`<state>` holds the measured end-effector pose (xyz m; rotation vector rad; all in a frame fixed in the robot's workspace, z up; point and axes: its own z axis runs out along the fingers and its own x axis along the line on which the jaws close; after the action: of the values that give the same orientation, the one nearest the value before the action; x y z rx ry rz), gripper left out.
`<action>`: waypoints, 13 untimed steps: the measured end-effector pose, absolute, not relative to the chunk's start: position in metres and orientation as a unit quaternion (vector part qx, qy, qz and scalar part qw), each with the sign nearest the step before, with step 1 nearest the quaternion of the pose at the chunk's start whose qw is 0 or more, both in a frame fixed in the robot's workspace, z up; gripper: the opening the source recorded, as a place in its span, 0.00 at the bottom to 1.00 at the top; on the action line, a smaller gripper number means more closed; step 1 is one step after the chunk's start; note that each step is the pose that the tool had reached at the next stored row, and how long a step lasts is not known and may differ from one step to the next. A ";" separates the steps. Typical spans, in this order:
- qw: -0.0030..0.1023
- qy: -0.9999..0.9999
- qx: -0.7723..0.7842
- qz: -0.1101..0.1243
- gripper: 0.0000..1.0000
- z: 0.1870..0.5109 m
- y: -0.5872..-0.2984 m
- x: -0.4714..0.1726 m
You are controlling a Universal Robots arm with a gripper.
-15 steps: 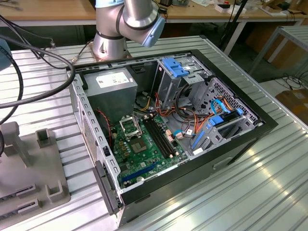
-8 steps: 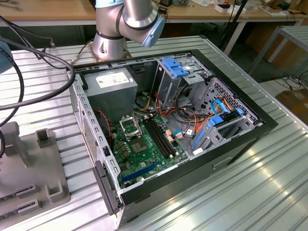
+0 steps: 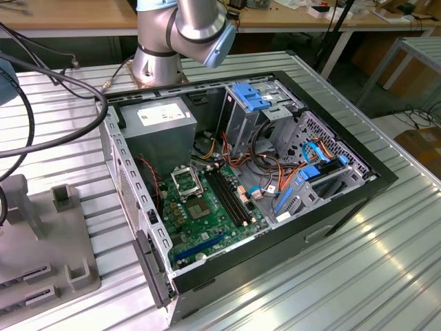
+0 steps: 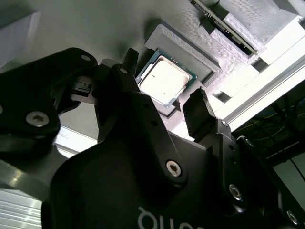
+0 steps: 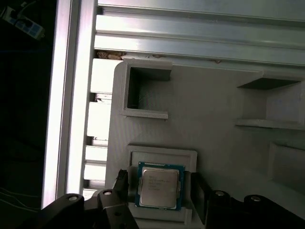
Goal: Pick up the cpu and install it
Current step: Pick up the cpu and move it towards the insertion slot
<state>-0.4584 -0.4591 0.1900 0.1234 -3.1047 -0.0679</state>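
The black two-fingered gripper (image 4: 163, 80) is spread open and holds nothing. One finger (image 4: 198, 112) stands on each side of the cpu (image 5: 158, 187), a thin square chip with a silvery-grey face and green rim. The chip lies flat in a square recess of a pale grey moulded holder (image 5: 214, 105). Rows of small dark print cross its face, unreadable. Farther off, in the exterior view, an open black computer case (image 3: 331, 207) shows a green motherboard (image 3: 213, 214) and a white-labelled grey power supply (image 3: 165, 141).
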 end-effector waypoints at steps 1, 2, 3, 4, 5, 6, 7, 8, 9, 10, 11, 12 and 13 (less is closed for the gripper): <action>0.017 -0.999 0.040 -0.022 0.65 0.190 -0.459 -0.458; 0.017 -0.999 0.040 -0.022 0.58 0.190 -0.459 -0.458; 0.017 -0.999 0.040 -0.022 0.58 0.191 -0.459 -0.458; 0.017 -0.999 0.040 -0.022 0.58 0.192 -0.459 -0.458; 0.017 -0.999 0.040 -0.022 0.58 0.192 -0.459 -0.458; 0.017 -0.999 0.040 -0.022 0.58 0.192 -0.459 -0.458; 0.017 -0.999 0.040 -0.022 0.58 0.192 -0.459 -0.458; 0.017 -0.999 0.040 -0.022 0.58 0.192 -0.459 -0.458; 0.017 -0.999 0.040 -0.022 0.58 0.192 -0.459 -0.458; 0.017 -0.999 0.040 -0.022 0.58 0.192 -0.459 -0.458; 0.017 -0.999 0.040 -0.022 0.56 0.192 -0.459 -0.458; 0.017 -0.999 0.040 -0.022 0.56 0.192 -0.459 -0.458; 0.017 -0.999 0.040 -0.022 0.49 0.192 -0.459 -0.458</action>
<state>-0.4584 -0.4591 0.1922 0.1234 -3.1046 -0.0682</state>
